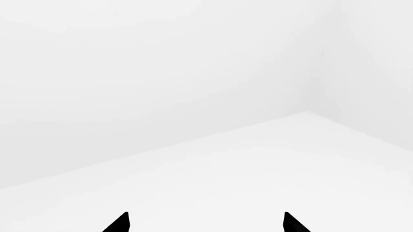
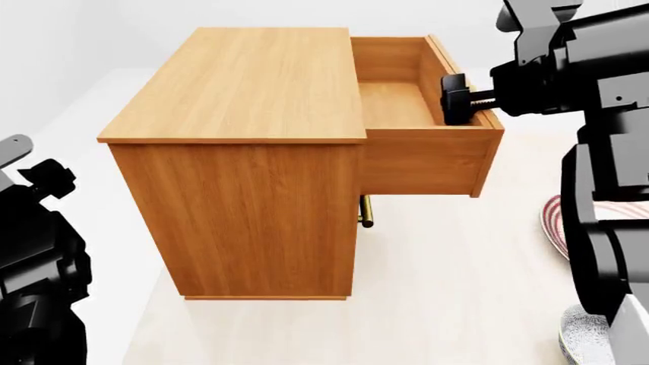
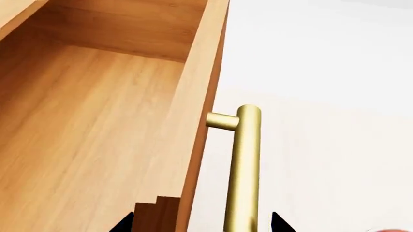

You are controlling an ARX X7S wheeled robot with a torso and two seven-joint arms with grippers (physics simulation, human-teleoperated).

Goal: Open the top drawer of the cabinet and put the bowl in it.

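Standing on a pale floor [image 2: 426, 304], the orange-brown wood-grain cabinet [image 2: 243, 99] fills the middle of the head view, its top drawer [image 2: 426, 156] pulled well out toward 3 o'clock and its wooden interior exposed. The right gripper [image 2: 458, 99] is at the drawer's front panel, at about 2 o'clock from the cabinet's centre. In the right wrist view the two dark fingertips [image 3: 124, 223] stand apart, one on either side of the front panel and the brass bar handle [image 3: 244, 169], with visible gaps, so the fingers are spread and not clamped on the handle. A lower drawer's brass handle [image 2: 366, 211] shows beneath the open drawer. The speckled blue-grey bowl [image 2: 586, 338] sits on the floor at about 5 o'clock, largely hidden behind the right arm [image 2: 609, 228]. The red-ringed white plate [image 2: 555, 220] lies at 4 o'clock, also partly covered. The left arm [image 2: 36, 258] hangs at 8 o'clock, well apart from the cabinet. In the left wrist view the left gripper [image 1: 206, 223] shows two separated fingertips over bare white ground, holding nothing.
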